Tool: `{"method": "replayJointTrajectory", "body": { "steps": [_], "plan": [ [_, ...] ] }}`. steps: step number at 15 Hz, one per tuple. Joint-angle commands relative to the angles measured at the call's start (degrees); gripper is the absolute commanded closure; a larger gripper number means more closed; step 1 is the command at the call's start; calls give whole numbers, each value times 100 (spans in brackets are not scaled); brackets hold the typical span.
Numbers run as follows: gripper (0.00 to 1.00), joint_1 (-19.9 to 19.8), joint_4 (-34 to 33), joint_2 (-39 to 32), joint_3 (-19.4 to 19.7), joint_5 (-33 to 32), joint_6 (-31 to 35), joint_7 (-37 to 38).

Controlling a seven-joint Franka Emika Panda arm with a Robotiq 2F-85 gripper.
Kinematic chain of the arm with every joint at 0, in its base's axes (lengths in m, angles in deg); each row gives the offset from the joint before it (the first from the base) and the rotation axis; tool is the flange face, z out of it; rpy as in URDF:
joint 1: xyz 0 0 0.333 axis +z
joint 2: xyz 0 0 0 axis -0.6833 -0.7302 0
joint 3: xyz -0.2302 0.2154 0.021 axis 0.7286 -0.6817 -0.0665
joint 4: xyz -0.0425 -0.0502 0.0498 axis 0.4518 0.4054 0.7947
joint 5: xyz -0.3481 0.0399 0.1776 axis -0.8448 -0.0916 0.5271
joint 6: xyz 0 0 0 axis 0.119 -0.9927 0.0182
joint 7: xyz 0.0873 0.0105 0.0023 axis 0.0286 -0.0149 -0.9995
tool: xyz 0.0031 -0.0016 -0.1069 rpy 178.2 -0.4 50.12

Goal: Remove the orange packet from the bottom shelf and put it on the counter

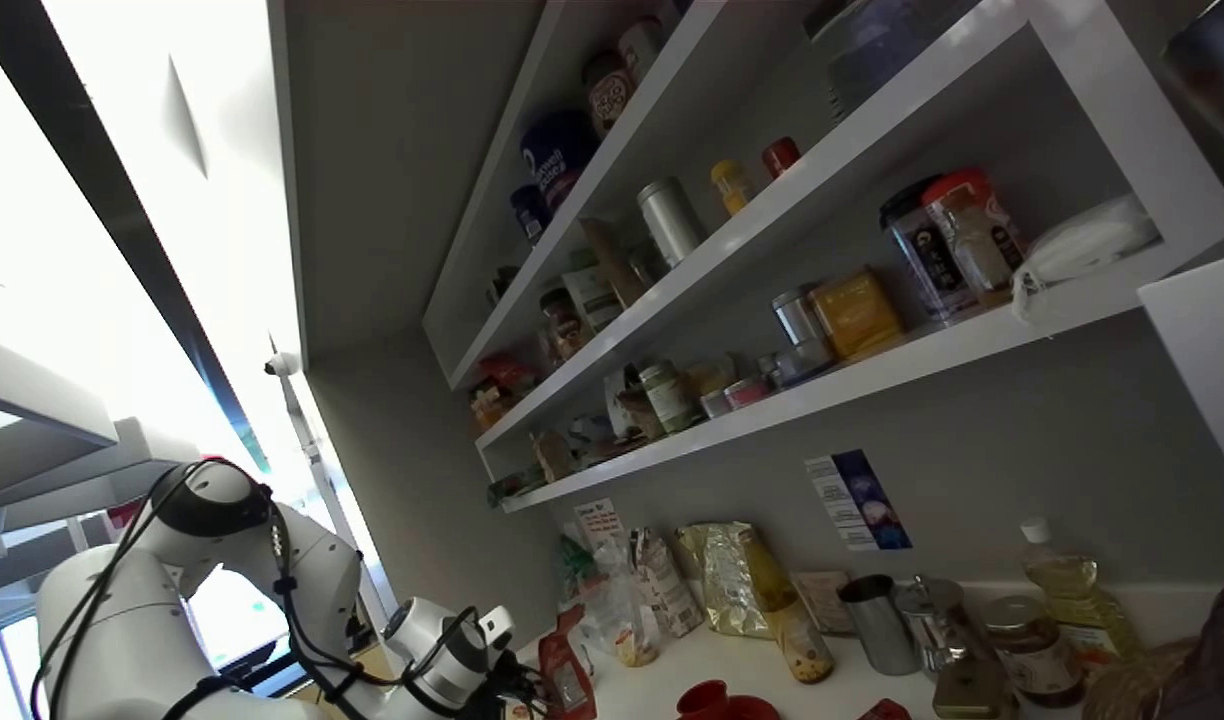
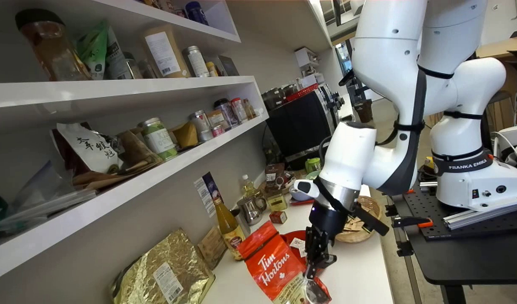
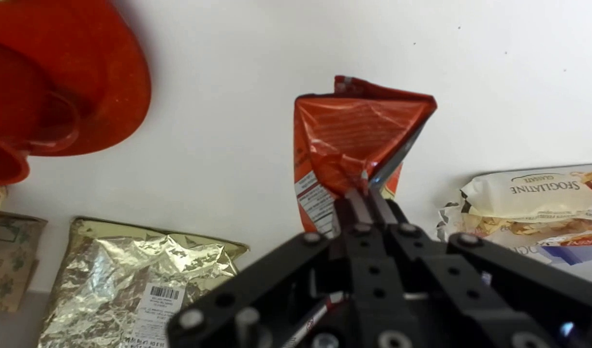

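My gripper (image 3: 364,194) is clenched on the orange packet (image 3: 359,135), fingertips (image 3: 358,207) nearly together, red film bunching into the pinch in the wrist view. Packet's off the bottom shelf (image 2: 127,190) and down at the counter (image 3: 228,169), so removal looks done; set-down and release left, I'd judge. Can't tell if its base bears on the counter: the lower end is cut off in both exterior views and tucked under my fingers in the wrist view.

Spot seems decent. From the wrist, the packet sits between the red saucer (image 3: 117,96) and the pale pastry packet (image 3: 528,203), apart from both, gold foil bag (image 3: 107,270) off to the side.

To do it well: go straight down, slowly, until the base takes the weight; no sideways drift toward the saucer. Don't press, the bag would likely crumple. Then part the fingers gently and wait for it to settle; glossy, soft bag, may slump or topple if let go high. Check the film isn't snagged on a fingertip, then back off straight along the approach line before swinging the arm.
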Motion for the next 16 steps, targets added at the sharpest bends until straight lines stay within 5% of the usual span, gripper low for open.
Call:
{"method": "replayJointTrajectory", "body": {
  "steps": [1, 5, 10, 11, 13, 16],
  "plan": [
    [96, -1029, -790, 1343, -1063, 1200, 831, -215],
    [97, -1711, -1769, 2532, -1737, 2214, 1208, -363],
    [96, -1888, -2430, 3241, -1947, 2835, 1214, -508],
    [71, -1905, -2444, 3206, -1954, 2772, 1117, -551],
    [66, -1982, -2359, 2975, -1959, 2552, 1092, -621],
    [45, -2082, -2008, 2357, -1850, 2152, 1013, -842]
  ]
}}
